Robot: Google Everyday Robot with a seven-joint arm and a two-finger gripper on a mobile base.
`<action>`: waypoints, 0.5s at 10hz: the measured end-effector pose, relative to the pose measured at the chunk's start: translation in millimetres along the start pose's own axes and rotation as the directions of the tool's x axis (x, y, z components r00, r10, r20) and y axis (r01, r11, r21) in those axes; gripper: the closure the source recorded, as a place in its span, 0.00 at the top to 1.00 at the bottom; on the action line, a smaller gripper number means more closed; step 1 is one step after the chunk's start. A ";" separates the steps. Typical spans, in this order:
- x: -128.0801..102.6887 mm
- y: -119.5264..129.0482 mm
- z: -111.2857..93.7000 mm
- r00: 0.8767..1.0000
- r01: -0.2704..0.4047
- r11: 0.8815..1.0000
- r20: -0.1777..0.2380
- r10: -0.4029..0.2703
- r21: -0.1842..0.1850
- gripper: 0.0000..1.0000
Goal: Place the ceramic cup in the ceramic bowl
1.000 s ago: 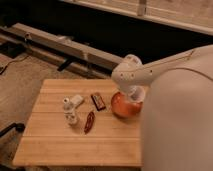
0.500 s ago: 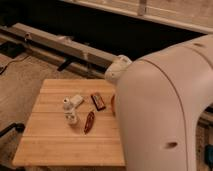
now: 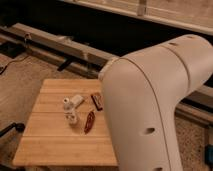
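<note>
The cup and the bowl are both out of sight, hidden behind the arm (image 3: pixel 150 105), whose big pale casing fills the right half of the view. The gripper is hidden too. On the wooden bench (image 3: pixel 50 140) left of the arm lie two small white shakers (image 3: pixel 73 101) (image 3: pixel 73 118), a dark bar (image 3: pixel 97 100) and a reddish strip (image 3: pixel 89 121), close together.

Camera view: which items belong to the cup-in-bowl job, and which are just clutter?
Job:
- pale ceramic cup, orange ceramic bowl, tool: none in view, presumably behind the large white robot arm

Lying about, on the slatted wooden table:
- small white shaker bottles
- dark brown rectangular bar
- red elongated pepper-like item
</note>
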State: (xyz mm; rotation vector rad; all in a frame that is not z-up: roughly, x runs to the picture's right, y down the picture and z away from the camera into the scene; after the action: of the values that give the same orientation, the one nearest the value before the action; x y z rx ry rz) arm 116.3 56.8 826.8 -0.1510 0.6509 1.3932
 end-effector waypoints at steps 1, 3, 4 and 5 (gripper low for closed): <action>2.4 3.1 1.2 1.000 0.019 1.000 -0.013 -0.018 0.009 0.61; 6.3 1.5 4.4 0.999 0.035 0.999 -0.033 -0.035 0.019 0.78; 7.1 1.3 5.0 0.999 0.040 0.999 -0.038 -0.039 0.019 0.80; 6.8 2.8 4.6 0.998 0.046 0.999 -0.041 -0.045 0.014 0.80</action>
State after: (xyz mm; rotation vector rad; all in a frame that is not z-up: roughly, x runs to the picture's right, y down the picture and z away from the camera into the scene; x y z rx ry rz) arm 115.4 65.4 827.9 -0.1820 0.6878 1.3442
